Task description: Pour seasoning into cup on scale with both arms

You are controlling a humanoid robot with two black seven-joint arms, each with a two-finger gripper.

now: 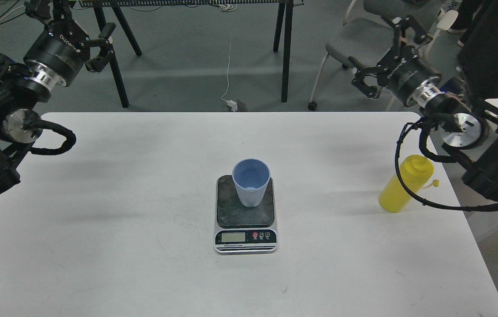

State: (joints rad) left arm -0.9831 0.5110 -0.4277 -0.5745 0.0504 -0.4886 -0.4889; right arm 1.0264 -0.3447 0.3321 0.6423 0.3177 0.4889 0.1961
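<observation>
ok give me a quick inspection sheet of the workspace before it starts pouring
Surface: white table, faint scuffs, no spills seen.
Job's things: blue cup upright on the scale, looks empty; yellow seasoning bottle standing at the table's right edge, untouched.
Clutter: nothing seen on the table.
Grippers: left gripper and right gripper both open, raised, holding nothing.
Cables: black arm cable loops in front of the bottle; white cord on the floor.
Surroundings: grey chair, black table legs behind.
</observation>
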